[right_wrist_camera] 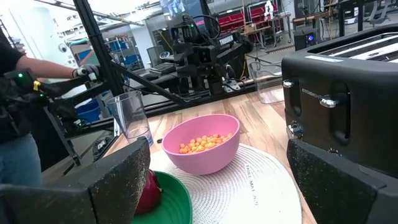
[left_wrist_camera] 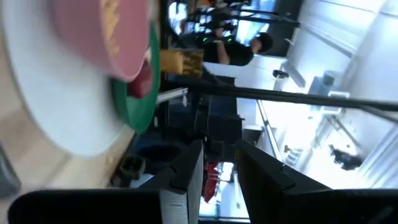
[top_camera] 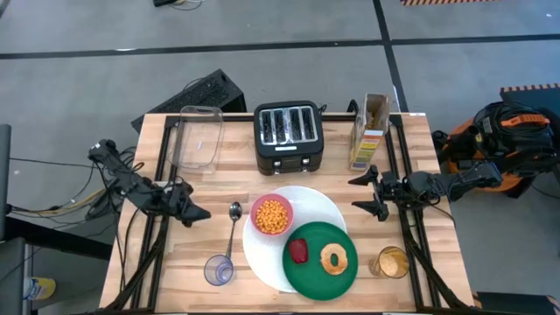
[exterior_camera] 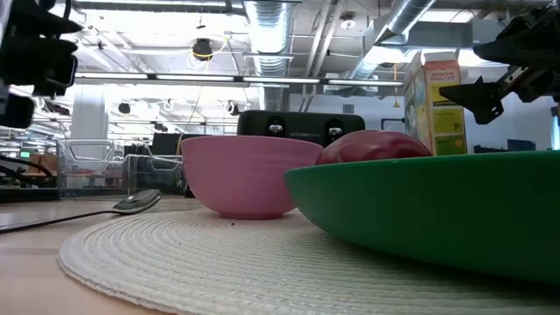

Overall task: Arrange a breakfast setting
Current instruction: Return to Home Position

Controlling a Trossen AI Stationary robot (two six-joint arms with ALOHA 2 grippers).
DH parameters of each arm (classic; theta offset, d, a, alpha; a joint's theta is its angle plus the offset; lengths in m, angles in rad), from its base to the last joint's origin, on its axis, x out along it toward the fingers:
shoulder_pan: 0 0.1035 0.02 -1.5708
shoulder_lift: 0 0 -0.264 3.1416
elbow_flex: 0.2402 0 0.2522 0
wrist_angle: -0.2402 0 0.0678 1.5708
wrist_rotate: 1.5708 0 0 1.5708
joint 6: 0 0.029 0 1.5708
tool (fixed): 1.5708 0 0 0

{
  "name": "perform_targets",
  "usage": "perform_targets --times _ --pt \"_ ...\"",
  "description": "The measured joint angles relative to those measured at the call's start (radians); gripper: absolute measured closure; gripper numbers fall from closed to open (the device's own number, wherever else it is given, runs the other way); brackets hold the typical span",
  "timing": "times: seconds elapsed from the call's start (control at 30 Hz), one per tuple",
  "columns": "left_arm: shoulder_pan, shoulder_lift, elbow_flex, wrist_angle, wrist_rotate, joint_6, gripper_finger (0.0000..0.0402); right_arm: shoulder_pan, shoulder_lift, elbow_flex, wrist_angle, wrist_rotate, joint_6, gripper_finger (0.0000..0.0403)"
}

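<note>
A large white round mat point(top_camera: 261, 254) lies on the table near the front. A pink bowl point(top_camera: 272, 214) of yellow bits stands on its far part. A dark-green plate point(top_camera: 320, 262) overlaps its near right side and bears a bagel ring point(top_camera: 333, 259) and a red food piece point(top_camera: 298, 250). A metal spoon point(top_camera: 233, 224) lies left of the white mat. An empty tumbler point(top_camera: 219, 269) stands at the near left, and one with orange liquid point(top_camera: 391, 262) at the near right. My left gripper point(top_camera: 198, 213) hovers left of the spoon, its fingers a narrow gap apart, empty. My right gripper point(top_camera: 368, 194) hovers right of the white mat, wide open and empty.
A black four-slot toaster point(top_camera: 288, 134) stands at the back middle. A clear rectangular container point(top_camera: 198, 136) lies at the back left. An open carton point(top_camera: 369, 131) stands at the back right. A person point(right_wrist_camera: 15, 118) stands beyond the table's left side.
</note>
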Motion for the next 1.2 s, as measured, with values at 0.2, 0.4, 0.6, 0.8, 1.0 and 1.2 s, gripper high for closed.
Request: perform_targets --times 0.2,0.4,0.6,0.8,1.0,1.2 --pt "0.021 -0.073 0.001 0.003 -0.033 0.204 0.0319 0.000 0.000 0.000 0.000 0.001 0.000 0.0005" --pt "0.046 -0.072 0.000 -0.006 -0.026 0.297 0.0319 0.000 0.000 0.000 0.000 0.000 0.000 0.0005" --pt "0.049 -0.072 0.000 -0.006 -0.026 0.298 0.0319 0.000 0.000 0.000 0.000 0.000 0.000 0.0005" --pt "0.055 -0.070 0.000 -0.007 -0.026 0.297 0.0319 0.000 0.000 0.000 0.000 0.000 0.000 0.0005" --pt "0.055 -0.070 0.000 -0.007 -0.026 0.297 0.0319 0.000 0.000 0.000 0.000 0.000 0.000 0.0005" --pt "0.055 -0.070 0.000 -0.007 -0.026 0.298 0.0319 0.000 0.000 0.000 0.000 0.000 0.000 0.0005"
